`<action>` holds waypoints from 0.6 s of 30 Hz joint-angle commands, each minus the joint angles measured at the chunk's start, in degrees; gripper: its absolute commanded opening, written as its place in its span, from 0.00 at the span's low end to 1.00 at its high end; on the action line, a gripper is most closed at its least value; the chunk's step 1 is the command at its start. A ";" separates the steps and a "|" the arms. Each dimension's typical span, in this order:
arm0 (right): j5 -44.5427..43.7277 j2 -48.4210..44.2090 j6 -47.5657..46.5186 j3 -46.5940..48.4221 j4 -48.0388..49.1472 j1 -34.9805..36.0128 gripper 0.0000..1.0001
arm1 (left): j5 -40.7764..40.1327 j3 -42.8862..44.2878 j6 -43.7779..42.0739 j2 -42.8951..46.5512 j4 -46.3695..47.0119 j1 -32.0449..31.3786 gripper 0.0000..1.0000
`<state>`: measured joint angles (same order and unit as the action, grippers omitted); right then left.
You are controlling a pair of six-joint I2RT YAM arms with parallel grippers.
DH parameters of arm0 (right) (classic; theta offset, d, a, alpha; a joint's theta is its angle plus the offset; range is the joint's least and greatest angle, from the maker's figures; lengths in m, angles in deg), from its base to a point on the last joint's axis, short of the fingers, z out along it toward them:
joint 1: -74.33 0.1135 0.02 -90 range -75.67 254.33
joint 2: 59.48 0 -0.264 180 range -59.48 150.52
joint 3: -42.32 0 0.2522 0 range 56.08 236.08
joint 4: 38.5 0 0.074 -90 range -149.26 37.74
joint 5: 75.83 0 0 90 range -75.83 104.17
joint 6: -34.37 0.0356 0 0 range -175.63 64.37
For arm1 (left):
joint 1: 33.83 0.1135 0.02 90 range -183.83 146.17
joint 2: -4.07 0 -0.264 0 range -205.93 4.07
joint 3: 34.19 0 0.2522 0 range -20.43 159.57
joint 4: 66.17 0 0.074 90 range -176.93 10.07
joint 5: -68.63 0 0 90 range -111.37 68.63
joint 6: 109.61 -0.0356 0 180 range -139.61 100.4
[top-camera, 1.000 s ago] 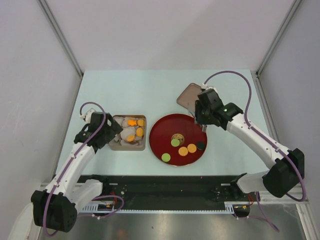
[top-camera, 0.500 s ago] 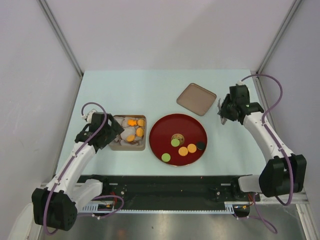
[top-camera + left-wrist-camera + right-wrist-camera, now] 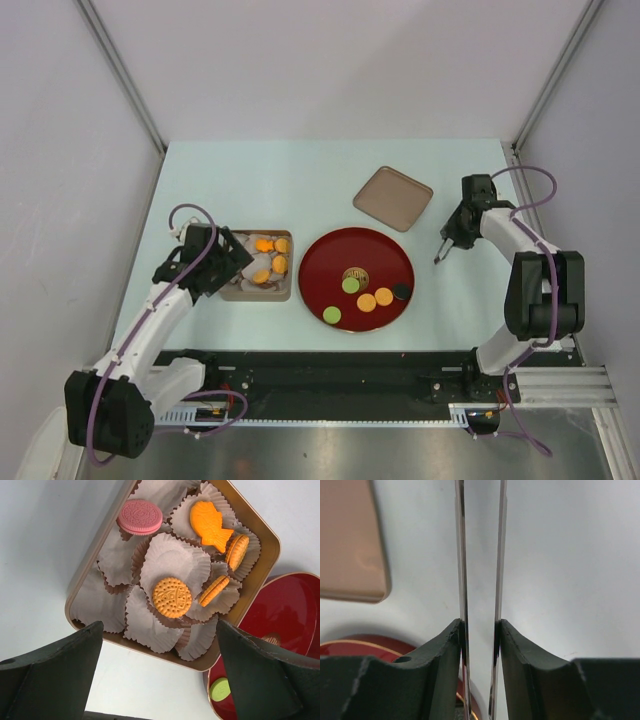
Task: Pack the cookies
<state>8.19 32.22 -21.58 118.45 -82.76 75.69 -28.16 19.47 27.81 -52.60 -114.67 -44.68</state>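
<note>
- step now, my guess: bring tongs to red plate [image 3: 320, 250], grab one cookie
- right gripper [image 3: 447, 240] partly open, holding thin metal tongs [image 3: 461, 555], off plate's right side, over bare counter [image 3: 280, 180]
- left gripper [image 3: 159, 625] wide open, holds nothing, hangs over box [image 3: 257, 296] just left of plate
- loose cookies [image 3: 367, 301] on plate's near half: two green, two orange, one black
- packed cookies [image 3: 171, 597] sit in paper cups [image 3: 175, 555], in box left of plate
- do it well: come in from plate's right, tongs tips low; black cookie [image 3: 401, 291] is closest
- pinch its edges softly, or cookie may slide or snap
- lift straight up, carry left of plate, drop in empty cup
- lid [image 3: 392, 197] behind plate: leave for last
</note>
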 commanded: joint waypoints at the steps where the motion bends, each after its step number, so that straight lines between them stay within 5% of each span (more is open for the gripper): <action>1: -1.23 3.12 0.85 0.21 3.08 -0.93 0.41 | 1.69 -0.78 -0.84 1.64 1.61 -0.22 1.00; 10: 0.96 7.88 -0.38 0.21 2.81 -3.30 0.61 | 2.30 -0.70 -1.54 1.38 1.96 -0.22 1.00; 18: 0.53 2.96 0.59 0.30 2.64 -2.77 0.75 | 3.97 -0.79 -3.12 1.56 2.66 -0.14 1.00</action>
<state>9.15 39.59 -21.56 118.42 -81.08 72.68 -26.04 18.55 26.72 -52.09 -114.21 -44.68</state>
